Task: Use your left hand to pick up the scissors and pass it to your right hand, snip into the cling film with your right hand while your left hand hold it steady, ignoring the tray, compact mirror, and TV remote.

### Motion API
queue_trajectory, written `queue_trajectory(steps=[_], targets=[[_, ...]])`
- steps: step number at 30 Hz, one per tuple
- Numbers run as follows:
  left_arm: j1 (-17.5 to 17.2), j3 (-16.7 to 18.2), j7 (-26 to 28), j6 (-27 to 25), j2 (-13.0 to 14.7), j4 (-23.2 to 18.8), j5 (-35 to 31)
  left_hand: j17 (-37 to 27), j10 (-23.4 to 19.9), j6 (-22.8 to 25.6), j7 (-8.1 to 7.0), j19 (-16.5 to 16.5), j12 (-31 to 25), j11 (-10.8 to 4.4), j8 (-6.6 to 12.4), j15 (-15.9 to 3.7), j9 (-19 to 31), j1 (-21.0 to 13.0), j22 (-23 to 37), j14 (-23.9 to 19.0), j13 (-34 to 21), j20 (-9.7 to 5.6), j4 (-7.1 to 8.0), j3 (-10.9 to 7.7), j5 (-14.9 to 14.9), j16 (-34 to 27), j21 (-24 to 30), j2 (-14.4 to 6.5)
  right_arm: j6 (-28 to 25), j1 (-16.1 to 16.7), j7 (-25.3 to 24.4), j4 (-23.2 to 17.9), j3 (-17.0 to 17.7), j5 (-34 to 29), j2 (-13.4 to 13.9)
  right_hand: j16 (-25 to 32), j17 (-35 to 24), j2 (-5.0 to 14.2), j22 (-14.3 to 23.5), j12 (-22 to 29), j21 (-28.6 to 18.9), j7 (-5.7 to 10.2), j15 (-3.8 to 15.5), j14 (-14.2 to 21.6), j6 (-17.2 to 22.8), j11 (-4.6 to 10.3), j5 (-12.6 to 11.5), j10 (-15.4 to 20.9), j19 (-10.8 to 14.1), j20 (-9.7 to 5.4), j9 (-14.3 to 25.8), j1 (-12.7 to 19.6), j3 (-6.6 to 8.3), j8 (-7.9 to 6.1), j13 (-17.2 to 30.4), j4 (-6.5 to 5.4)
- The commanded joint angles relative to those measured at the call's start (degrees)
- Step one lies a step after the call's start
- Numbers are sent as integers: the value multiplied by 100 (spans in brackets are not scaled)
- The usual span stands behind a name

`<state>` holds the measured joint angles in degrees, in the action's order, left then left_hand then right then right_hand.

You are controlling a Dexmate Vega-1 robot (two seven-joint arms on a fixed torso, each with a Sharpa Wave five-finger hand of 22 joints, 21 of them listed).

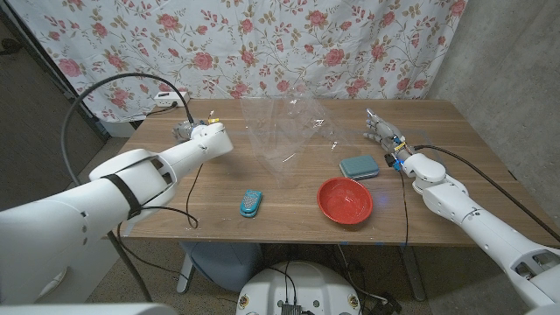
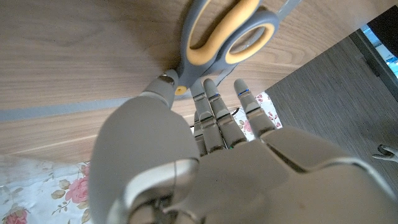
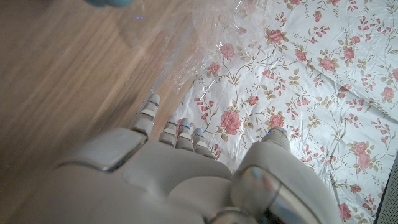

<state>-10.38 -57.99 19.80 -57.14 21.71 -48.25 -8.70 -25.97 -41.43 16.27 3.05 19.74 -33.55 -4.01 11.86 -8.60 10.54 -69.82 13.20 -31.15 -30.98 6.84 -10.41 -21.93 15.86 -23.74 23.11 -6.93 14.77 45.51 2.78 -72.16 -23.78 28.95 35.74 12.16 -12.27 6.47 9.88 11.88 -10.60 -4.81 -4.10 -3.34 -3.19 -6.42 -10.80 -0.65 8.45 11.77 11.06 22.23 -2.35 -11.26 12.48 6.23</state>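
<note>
The scissors (image 2: 227,31), with grey and yellow handles, are just over the wood at the table's far left. My left hand (image 2: 205,149) pinches them right below the handles, thumb on one side and fingers (image 2: 214,99) on the other; the blades are hidden behind the hand. In the head view that left hand (image 1: 194,132) is low at the far left, with a bit of the scissors (image 1: 212,115) showing beyond it. The clear cling film (image 1: 284,131) stands crumpled at the far middle. My right hand (image 1: 382,134) is to its right, fingers apart and holding nothing, with the cling film (image 3: 186,43) ahead of it.
A teal compact mirror (image 1: 359,166) lies near my right wrist. A red tray (image 1: 345,199) sits toward the front right, and a teal TV remote (image 1: 251,203) toward the front middle. A black cable (image 1: 188,188) trails across the left side. A flowered cloth (image 1: 262,44) hangs behind.
</note>
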Motion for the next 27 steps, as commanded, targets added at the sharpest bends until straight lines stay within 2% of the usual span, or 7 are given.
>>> queue_trajectory(steps=[1,3,5,6,8,15,27], targets=[[-529,466,574,-31,478,-1231,-92,-50,-754,83,-1,-14,-255,-762,6,-94,30,-87,6,-37,-336,-12,11,46,-18,-59,45,6,12,51,-16,-68,19,8,28,26,-5,24,5,27,-37,23,-22,-14,-19,-30,5,-41,-10,31,20,4,20,-26,0,11],[-709,690,757,1,588,-1600,-55,-69,-765,111,18,-15,-274,-757,8,-89,31,-103,6,-27,-339,-13,17,53,-25,-63,51,1,25,68,-24,-87,25,10,29,26,-5,22,5,27,-37,20,-25,-14,-18,-33,6,-41,-10,31,20,3,21,-26,0,12],[-780,798,815,15,619,-1734,-30,-74,-760,123,22,-13,-276,-757,9,-96,31,-112,5,-35,-337,-13,17,55,-28,-68,55,3,30,71,-30,-88,28,10,26,26,-6,22,5,27,-37,21,-26,-14,-18,-31,6,-42,-10,31,20,-1,20,-26,0,10],[-900,914,920,60,705,-1992,-23,-80,-759,129,30,-14,-281,-758,9,-94,31,-113,5,-36,-341,-10,21,58,-31,-71,56,0,39,90,-34,-107,35,17,30,28,-7,22,5,27,-37,23,-25,-10,-17,-28,7,-43,-9,31,20,-1,21,-27,0,10],[-963,935,941,71,789,-2196,-66,-98,-747,166,40,-17,-279,-754,15,-99,32,-130,5,-32,-328,-5,22,65,-41,-78,61,-1,46,100,-37,-116,37,16,31,27,-7,19,5,28,-37,23,-27,-13,-18,-30,8,-39,-9,31,20,-4,20,-27,0,10],[-1118,1039,1030,95,892,-2575,-161,-146,-743,197,41,-19,-306,-741,4,-114,34,-182,4,-42,-323,-24,23,85,-80,-103,77,-4,79,135,-50,-146,45,14,30,27,-7,18,4,28,-35,22,-27,-15,-19,-35,8,-40,-13,32,20,-4,25,-26,0,11],[-1677,1582,1447,565,1054,-3441,-140,-233,-743,224,43,-15,-342,-737,-18,-142,37,-250,1,-97,-303,-35,34,118,-137,-168,105,-16,80,263,-110,-326,108,23,116,25,-6,19,4,27,-32,28,-22,-18,-17,-34,8,-43,-21,33,20,4,35,-27,-1,17]])
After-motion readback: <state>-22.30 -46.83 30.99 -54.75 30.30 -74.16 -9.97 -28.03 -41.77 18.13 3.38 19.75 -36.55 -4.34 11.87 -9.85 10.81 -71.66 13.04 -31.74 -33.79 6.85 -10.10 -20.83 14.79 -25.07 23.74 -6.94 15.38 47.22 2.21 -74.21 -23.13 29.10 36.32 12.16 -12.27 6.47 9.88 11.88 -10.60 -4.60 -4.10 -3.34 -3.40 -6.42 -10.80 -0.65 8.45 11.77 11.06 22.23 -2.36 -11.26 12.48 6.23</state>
